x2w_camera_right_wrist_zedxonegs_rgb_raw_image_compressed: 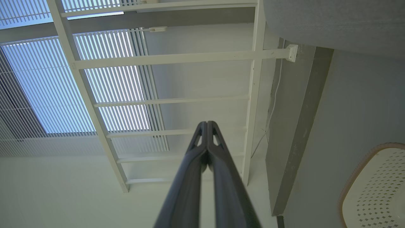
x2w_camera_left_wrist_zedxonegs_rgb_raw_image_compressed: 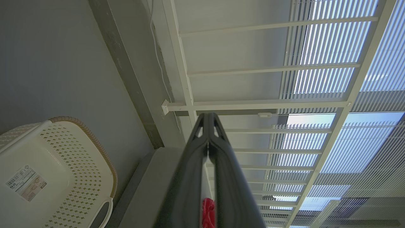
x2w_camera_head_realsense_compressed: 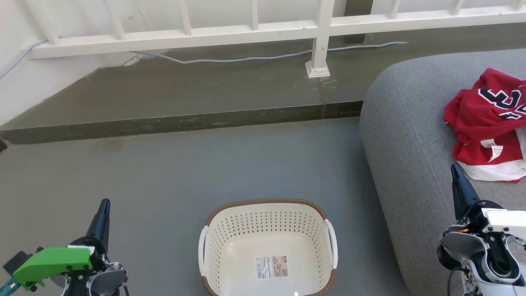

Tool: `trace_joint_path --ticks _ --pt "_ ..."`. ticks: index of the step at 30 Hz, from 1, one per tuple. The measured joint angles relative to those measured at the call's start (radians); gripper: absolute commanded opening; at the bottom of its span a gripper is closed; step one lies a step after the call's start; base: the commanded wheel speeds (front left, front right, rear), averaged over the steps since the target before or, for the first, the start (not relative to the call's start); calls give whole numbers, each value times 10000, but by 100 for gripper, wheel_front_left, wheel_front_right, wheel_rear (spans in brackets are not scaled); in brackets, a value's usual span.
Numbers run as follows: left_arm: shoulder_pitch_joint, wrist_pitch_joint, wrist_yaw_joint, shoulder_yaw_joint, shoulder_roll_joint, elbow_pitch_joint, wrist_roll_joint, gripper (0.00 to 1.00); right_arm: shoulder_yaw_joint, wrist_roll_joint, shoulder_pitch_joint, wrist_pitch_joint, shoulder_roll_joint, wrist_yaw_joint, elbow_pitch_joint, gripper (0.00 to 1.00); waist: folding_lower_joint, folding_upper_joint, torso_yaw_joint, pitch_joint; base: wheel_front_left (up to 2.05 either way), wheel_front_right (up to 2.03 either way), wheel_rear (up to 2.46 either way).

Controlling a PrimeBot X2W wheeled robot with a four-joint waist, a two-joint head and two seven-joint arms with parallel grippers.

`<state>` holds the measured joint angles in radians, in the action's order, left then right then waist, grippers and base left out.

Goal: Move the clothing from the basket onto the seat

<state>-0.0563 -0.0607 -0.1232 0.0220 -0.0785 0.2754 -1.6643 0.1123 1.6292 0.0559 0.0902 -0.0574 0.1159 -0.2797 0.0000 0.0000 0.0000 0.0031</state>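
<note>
Clothing (x2w_camera_head_realsense_compressed: pixel 481 119), where is it?
— Heaped red on the seat (x2w_camera_head_realsense_compressed: pixel 411 144), toward the right side of the head view. The basket (x2w_camera_head_realsense_compressed: pixel 267 224) on the floor (x2w_camera_head_realsense_compressed: pixel 164 185) holds just its label (x2w_camera_head_realsense_compressed: pixel 271 267).
— And the end effectors?
— Both pinched narrow, gripping nothing. The left end effector (x2w_camera_head_realsense_compressed: pixel 104 205) and the right end effector (x2w_camera_head_realsense_compressed: pixel 455 170) flank the basket, well apart from it. I judge them parked because neither is moving.

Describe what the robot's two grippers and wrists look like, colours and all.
The left gripper and right gripper each have two long, dark, tapering fingers with triangular cut-outs near the tips. The left wrist carries a bright green cover and a teal piece; the right wrist is white and silver-grey, with a black cable.
</note>
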Motion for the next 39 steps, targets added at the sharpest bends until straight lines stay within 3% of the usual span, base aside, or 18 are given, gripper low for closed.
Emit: trace_joint_path --ticks 39 --pt "0 -4 0 36 19 -10 42 0 19 0 0 2 8 0 2 0 0 0 0 0 0 0 0"
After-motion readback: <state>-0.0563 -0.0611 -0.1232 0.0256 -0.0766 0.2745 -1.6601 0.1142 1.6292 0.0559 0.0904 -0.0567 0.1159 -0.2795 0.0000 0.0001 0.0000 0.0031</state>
